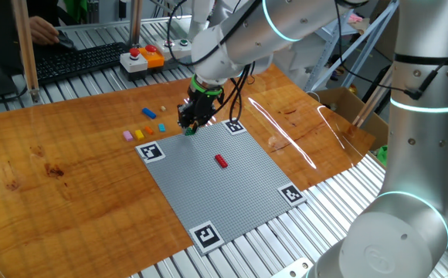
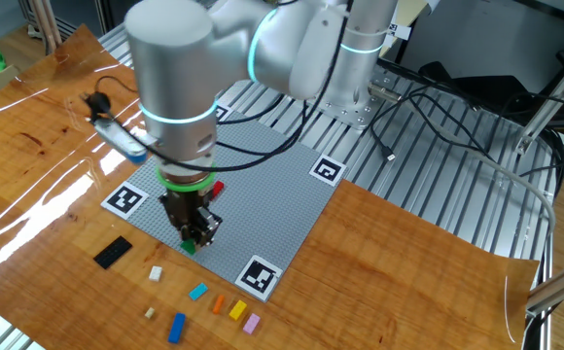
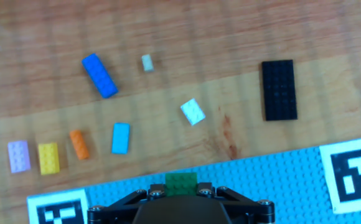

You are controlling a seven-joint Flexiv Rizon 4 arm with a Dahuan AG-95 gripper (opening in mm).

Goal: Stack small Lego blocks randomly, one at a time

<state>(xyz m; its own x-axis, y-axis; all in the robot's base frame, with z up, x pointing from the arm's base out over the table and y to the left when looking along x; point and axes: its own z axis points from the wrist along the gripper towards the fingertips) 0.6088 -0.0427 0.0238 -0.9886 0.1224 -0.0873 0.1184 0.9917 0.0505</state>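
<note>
My gripper (image 1: 191, 126) is shut on a green Lego block (image 3: 181, 182) and holds it at the far edge of the grey baseplate (image 1: 232, 189); it also shows in the other fixed view (image 2: 193, 239) and the hand view (image 3: 181, 186). A red block (image 1: 221, 161) sits on the plate's middle. Loose on the wooden table lie a dark blue block (image 3: 99, 75), a light blue block (image 3: 121, 137), an orange block (image 3: 79, 144), a yellow block (image 3: 48, 158), a pink block (image 3: 18, 155) and two cream blocks (image 3: 193, 112), (image 3: 147, 62).
A black flat plate (image 3: 277, 89) lies on the wood beside the baseplate. Black-and-white marker tags (image 1: 151, 150) sit at the baseplate's corners. A keyboard (image 1: 77, 60) and a button box (image 1: 143, 58) stand at the table's far side. My own robot arm (image 1: 417, 139) stands at the right.
</note>
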